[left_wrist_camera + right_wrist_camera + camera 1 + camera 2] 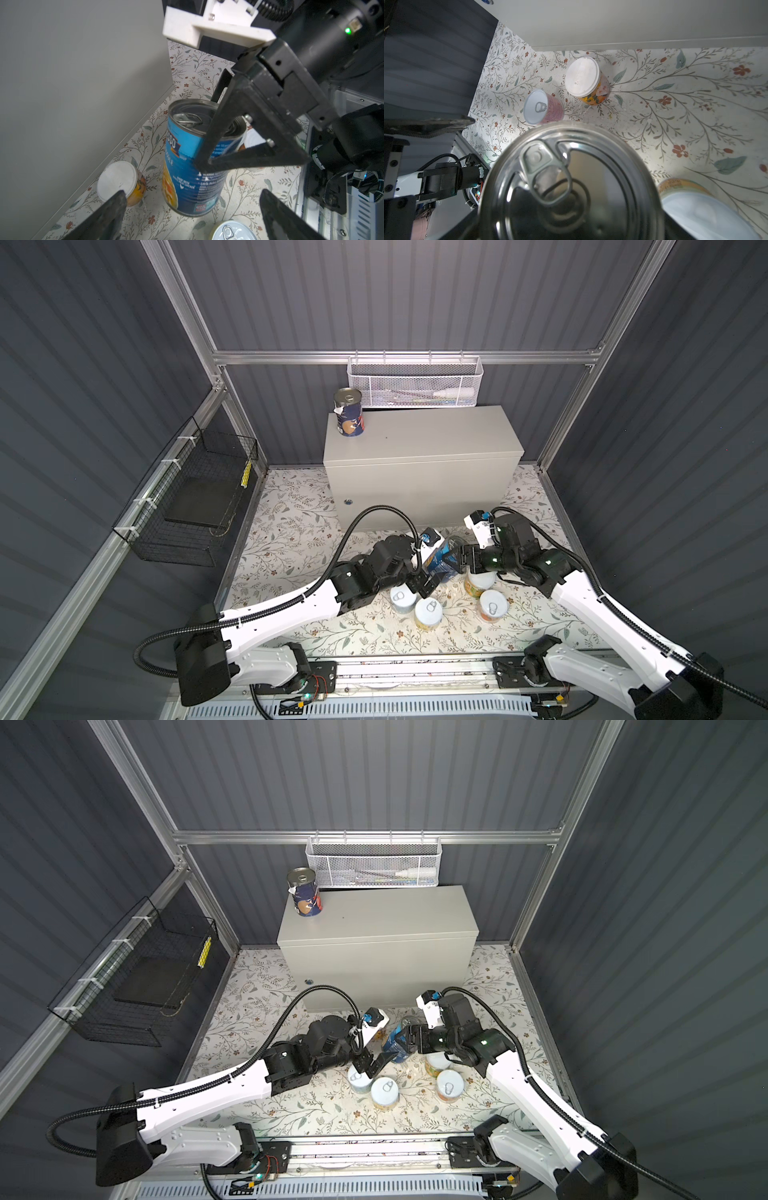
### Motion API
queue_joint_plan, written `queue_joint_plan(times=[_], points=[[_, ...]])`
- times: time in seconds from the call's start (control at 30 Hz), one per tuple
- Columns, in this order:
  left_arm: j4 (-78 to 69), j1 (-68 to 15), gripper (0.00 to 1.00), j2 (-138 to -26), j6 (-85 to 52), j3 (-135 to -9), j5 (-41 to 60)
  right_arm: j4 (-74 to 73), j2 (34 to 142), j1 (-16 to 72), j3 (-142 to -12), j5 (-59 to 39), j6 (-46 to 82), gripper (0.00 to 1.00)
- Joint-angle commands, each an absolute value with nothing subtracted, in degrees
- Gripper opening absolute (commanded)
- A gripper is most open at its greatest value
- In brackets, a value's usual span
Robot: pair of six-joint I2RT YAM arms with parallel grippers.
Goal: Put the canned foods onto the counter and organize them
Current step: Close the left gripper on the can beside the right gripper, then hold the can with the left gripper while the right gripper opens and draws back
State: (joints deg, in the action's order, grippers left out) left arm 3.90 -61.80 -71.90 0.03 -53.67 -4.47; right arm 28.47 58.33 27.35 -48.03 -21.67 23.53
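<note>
Crowded on the worktop (374, 635): small cans (428, 612) ringing the blue soup can (187, 166), in front of the cabinet (83, 83). Clamped near its rim by the right end effector (457, 562), long axis near vertical, lid up, slight lean. Beside it, left end effector (427, 584) spread wide.

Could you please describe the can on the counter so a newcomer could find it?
Find the big beige-grey cabinet at the back. On its flat top, at the back left corner below the left end of the white mesh basket, stands a tall can. It alone is up there, with a dark blue label and silver lid; the other cans are lower, in front of the cabinet.
</note>
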Motion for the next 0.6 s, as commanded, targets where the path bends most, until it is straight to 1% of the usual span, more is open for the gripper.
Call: queue_joint_plan(times=[0.0,0.3,0.43,0.57], points=[[4.3,-61.9,1.00,-71.7,1.4,-52.8,-5.0,23.5,56.2,26.2,-52.0,-26.2,22.7,0.70],[1.4,-61.9,1.00,-76.6,2.8,-53.5,-4.4,22.9,55.0,24.1,-52.0,-31.6,23.8,0.70],[-0.2,-61.9,1.00,-78.2,4.2,-54.4,-1.6,22.9,54.2,23.2,-51.4,-32.2,24.5,0.71],[-1.2,-62.0,1.00,-79.6,5.2,-55.0,-0.6,21.3,53.4,22.2,-50.7,-35.2,26.0,0.71]])
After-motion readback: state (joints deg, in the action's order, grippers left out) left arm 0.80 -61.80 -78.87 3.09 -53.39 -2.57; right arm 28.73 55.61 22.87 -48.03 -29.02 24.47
